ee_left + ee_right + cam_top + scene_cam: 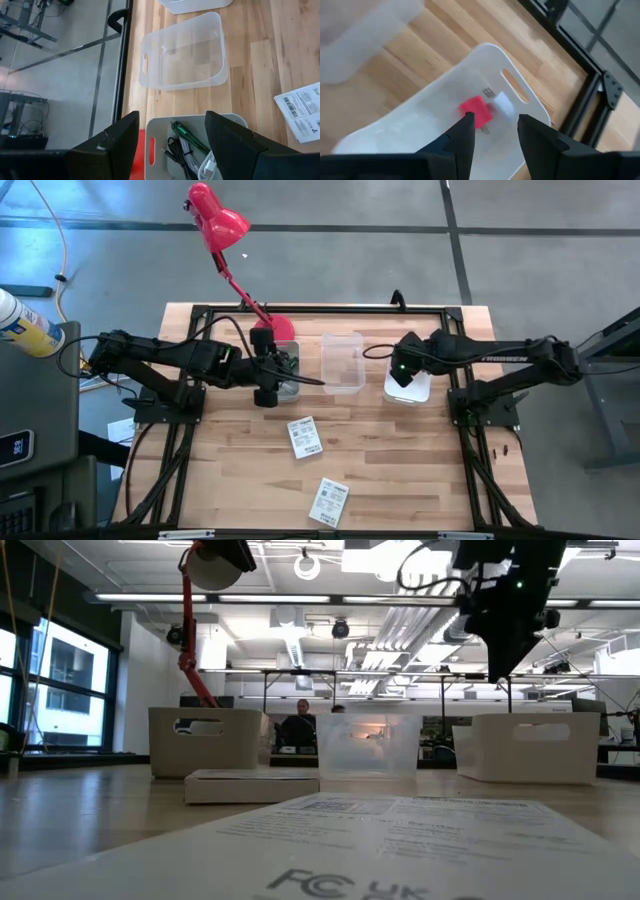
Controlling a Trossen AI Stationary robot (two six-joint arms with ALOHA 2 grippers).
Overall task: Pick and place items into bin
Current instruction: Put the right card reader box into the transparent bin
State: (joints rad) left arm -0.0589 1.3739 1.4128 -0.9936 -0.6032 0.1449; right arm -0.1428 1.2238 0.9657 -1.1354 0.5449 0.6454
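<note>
- The right end effector (492, 137) hangs fingers apart over the white bin (530, 107) at right, above the pink cube (476, 112); next it would need to descend and close.
- The left end effector (172, 142), wide and empty, hovers over the grey bin (235, 120).
- The left wrist view shows the green pen (191, 138) and black cable (176, 150) inside it; two white cards (305, 437) lie on the near bench.

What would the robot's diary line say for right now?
left tool: open, above grey bin | right tool: open, above white bin with pink cube | clear bin: empty
</note>
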